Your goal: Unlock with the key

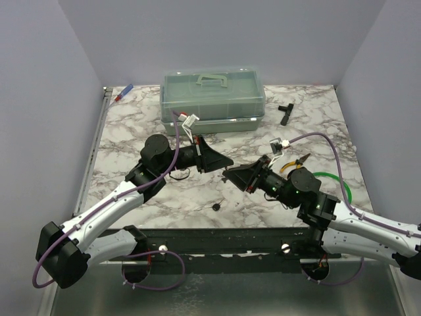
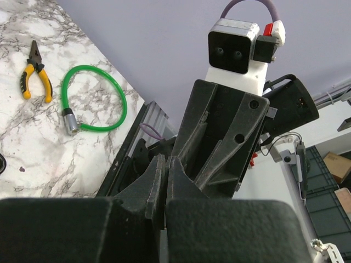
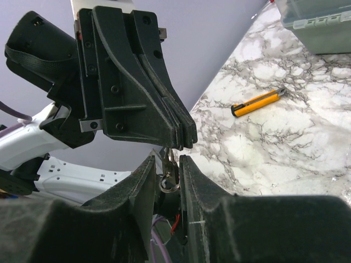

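My left gripper (image 1: 225, 162) is shut, and in the right wrist view its tips (image 3: 184, 138) pinch the top of a small metal key (image 3: 172, 174). The key hangs below the tips with a thin silver loop at its lower end. My right gripper (image 1: 230, 175) faces the left one tip to tip. Its fingers (image 3: 143, 181) stand apart on either side of the key, with a gap on each side. A small round black thing lies on the marble, in front of and between both grippers. In the left wrist view the left gripper (image 2: 166, 163) shows pressed shut.
A clear lidded box (image 1: 212, 99) stands at the back. A black T-shaped tool (image 1: 285, 112) lies back right. Yellow pliers (image 2: 35, 71) and a green cable loop (image 2: 93, 98) lie behind the right arm. A yellow knife (image 3: 258, 102) and a pen (image 1: 123, 93) lie at the left.
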`<state>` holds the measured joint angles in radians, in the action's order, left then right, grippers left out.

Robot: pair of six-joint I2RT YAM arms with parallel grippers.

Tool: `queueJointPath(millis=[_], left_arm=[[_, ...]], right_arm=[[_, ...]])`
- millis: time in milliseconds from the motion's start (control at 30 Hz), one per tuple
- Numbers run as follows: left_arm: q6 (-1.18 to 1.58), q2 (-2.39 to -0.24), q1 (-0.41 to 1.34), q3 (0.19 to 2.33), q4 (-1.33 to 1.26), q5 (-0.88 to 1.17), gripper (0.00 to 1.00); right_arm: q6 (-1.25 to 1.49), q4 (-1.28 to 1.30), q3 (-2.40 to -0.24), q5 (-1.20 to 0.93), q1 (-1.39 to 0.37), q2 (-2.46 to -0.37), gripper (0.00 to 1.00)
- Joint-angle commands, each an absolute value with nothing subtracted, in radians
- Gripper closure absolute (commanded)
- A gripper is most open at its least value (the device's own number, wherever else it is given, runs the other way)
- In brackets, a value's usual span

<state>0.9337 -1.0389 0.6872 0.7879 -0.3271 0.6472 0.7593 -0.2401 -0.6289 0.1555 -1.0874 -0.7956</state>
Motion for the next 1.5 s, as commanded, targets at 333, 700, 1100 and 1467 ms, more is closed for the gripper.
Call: queueJointPath(millis=[333, 700, 1100, 1467], left_arm=[[0.945, -1.028, 0.687, 0.755, -0.388, 0.626, 1.00], [0.944, -1.034, 0.686, 0.746, -0.388, 0.575, 1.00], [0.760, -1.047, 0.687, 0.812, -0.125, 0.464, 0.06], [0.577, -1.352, 0.831, 0.941, -0.063, 0.367, 0.17]], right_arm=[[0.770, -0.268, -0.619, 0.173, -1.092, -0.803, 0.99], [0.780, -0.238, -0.633, 0.101, -1.092, -0.836, 0.99], [0.921, 0.297, -0.748, 0.555, -1.092, -0.758, 0.99], [0.849, 0.570, -1.012, 1.008, -1.093, -0.753, 0.99]])
